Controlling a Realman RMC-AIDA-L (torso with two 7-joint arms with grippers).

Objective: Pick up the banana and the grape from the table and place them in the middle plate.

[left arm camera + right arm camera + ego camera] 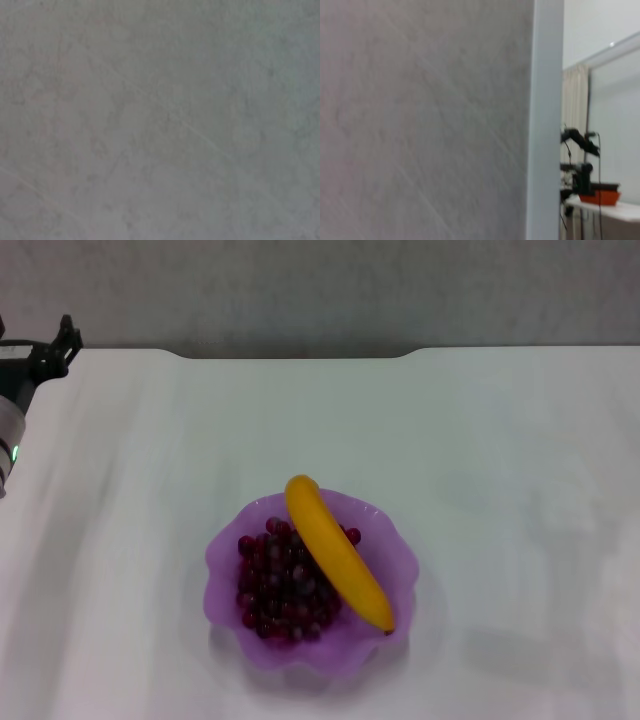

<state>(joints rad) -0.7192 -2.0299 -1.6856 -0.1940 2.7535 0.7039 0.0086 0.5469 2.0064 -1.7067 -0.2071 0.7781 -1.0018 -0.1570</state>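
Observation:
The light purple plate with a wavy rim sits on the white table, near the front middle. The bunch of dark red-purple grapes lies inside it. The yellow banana rests across the plate's right side, over the grapes, one end on the far rim and the dark tip on the near right rim. My left arm shows at the far left edge, well away from the plate. My right gripper is out of the head view. The left wrist view shows only a blank grey surface.
The table's far edge meets a grey wall. The right wrist view shows a grey wall panel and, far off, another table with an orange tray.

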